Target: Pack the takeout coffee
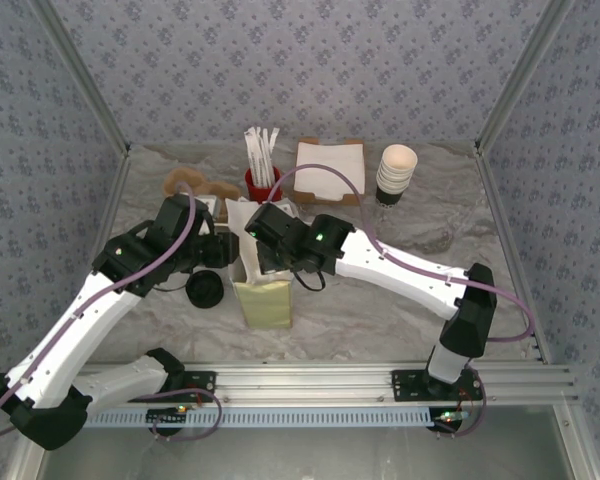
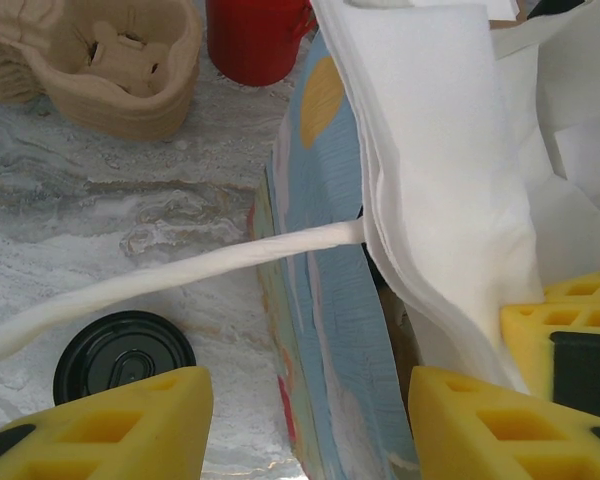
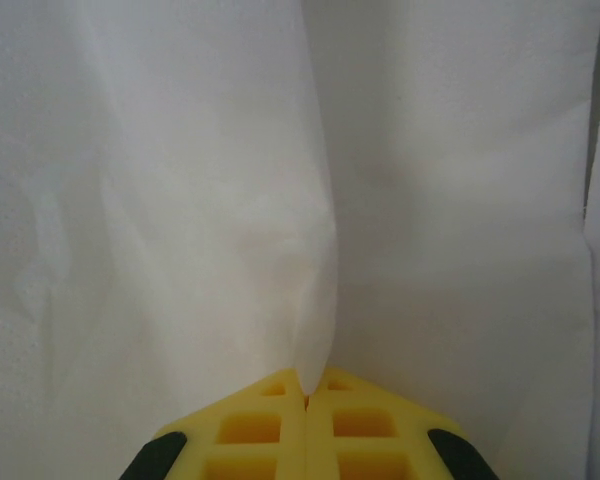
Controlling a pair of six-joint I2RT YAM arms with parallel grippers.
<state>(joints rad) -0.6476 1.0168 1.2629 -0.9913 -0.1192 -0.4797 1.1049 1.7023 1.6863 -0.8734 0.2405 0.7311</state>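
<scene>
Black lid: lies flat on the worktop just left of the paper bag, nearer the near edge than the far one. It is loose and seen from above.
Paper bag: upright mid-worktop, mouth up. Its twisted white handle trails out to the left.
Left gripper: jaws apart, straddling the bag's left wall.
Right gripper: pinched closed on a fold of a white napkin.
Far edge: cup carrier, red cup, stack of white cups.
</scene>
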